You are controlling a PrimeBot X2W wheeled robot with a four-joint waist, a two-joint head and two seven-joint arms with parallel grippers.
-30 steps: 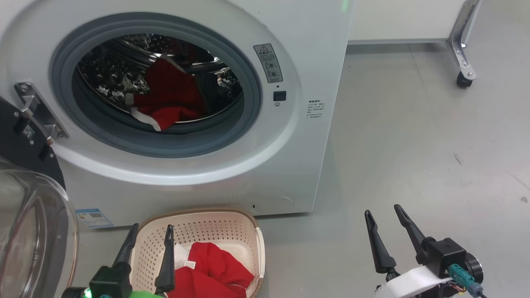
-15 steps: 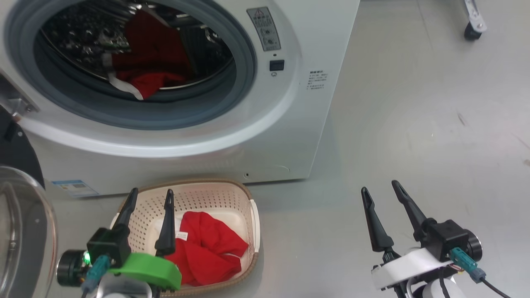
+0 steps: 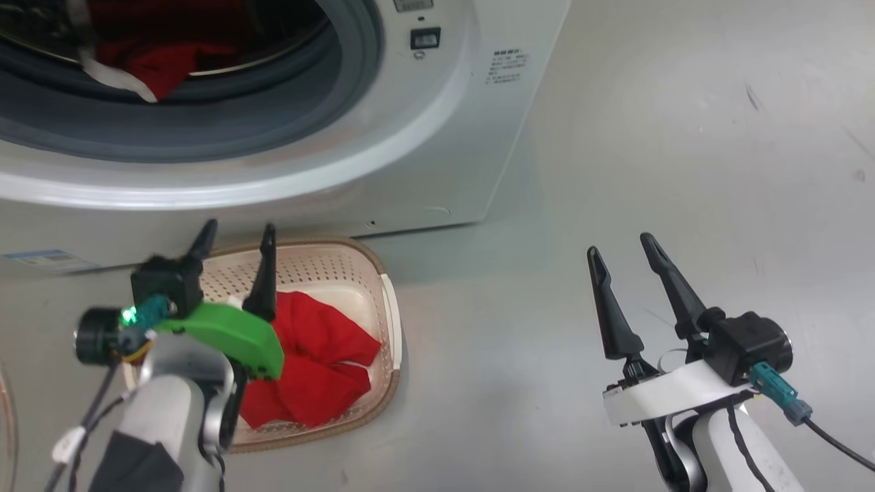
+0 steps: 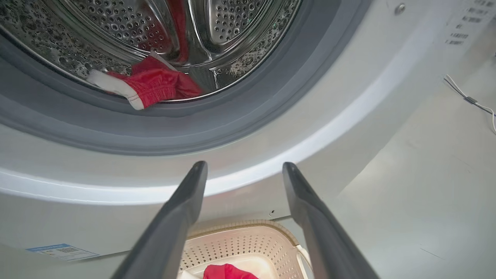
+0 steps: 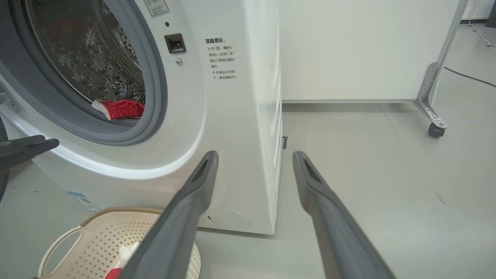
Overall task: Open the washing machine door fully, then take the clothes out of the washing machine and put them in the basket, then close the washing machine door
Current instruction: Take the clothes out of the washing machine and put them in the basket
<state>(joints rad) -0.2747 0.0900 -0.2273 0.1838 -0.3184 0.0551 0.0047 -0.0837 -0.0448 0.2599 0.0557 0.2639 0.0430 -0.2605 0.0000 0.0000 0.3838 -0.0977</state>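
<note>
Head view, far left: small blue sticker (image 3: 41, 261) low on the big white front-loading washing machine (image 3: 410, 137). Opening is uncovered. Grey rubber gasket (image 3: 239, 130) rings the perforated steel drum (image 4: 240, 23). Bright red garment with white trim (image 3: 160, 65) lies at the drum's front lip, white edge hanging onto the gasket.

Left arm: pale forearm rises from bottom left, green wrist shell. Left tool (image 3: 238, 227) points up toward the machine front, over the left half of the small cream perforated plastic basket with brown woven-look rim (image 3: 321, 240). Fingers apart, nothing between them.

Basket sits on the grey floor (image 3: 615, 137) just in front of the washer. Second crumpled red garment (image 3: 321, 348) lies inside it, partly behind the left wrist.

Right tool (image 3: 618, 244) is well right of the basket, above bare floor. Fingers point up, leaning slightly left, apart and empty.

Right wrist view, far right: wheeled metal leg (image 5: 434, 116) by a white panel.

Versus a second ago: head camera has tipped down, so the opening sits higher and is cut off at the top, with more of both arms in frame. Both tools are as wide as before; garments unmoved.
</note>
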